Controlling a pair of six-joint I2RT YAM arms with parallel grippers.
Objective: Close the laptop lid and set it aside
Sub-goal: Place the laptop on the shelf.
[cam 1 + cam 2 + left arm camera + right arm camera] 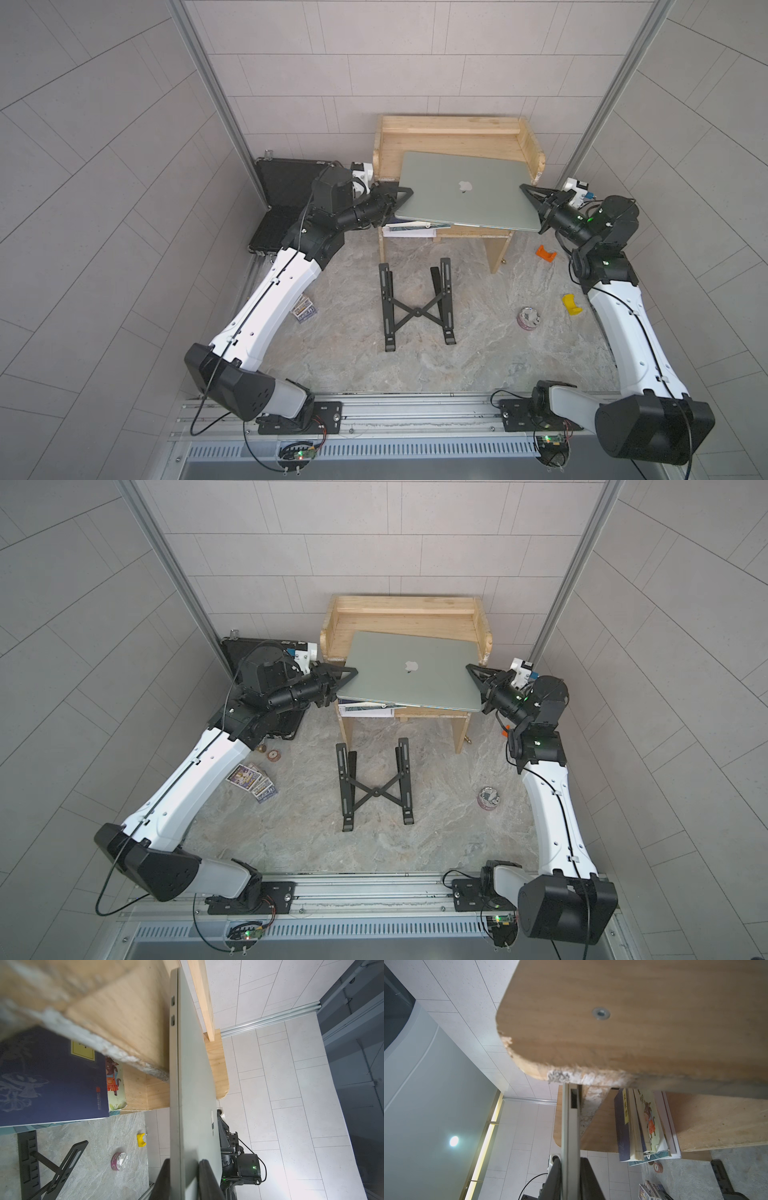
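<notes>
The silver laptop [465,203] is closed, its lid [409,683] facing up with the apple logo showing. It sits skewed over the top of the wooden shelf unit [449,137], and its front edge overhangs. My left gripper [405,195] is clamped on its left edge, with one finger on the lid and one beneath. In the left wrist view this gripper [185,1163] has dark fingers on both faces of the laptop [197,1084]. My right gripper [525,192] holds the right edge. In the right wrist view that gripper [570,1160] is pressed on the thin laptop [569,1126].
Books [409,228] lie on the shelf's lower board. A black folding laptop stand [415,307] stands on the table in front. An open black briefcase [282,187] is behind the left arm. An orange piece [545,253], a yellow piece [571,304], a tape roll [528,319] and cards [251,781] lie around.
</notes>
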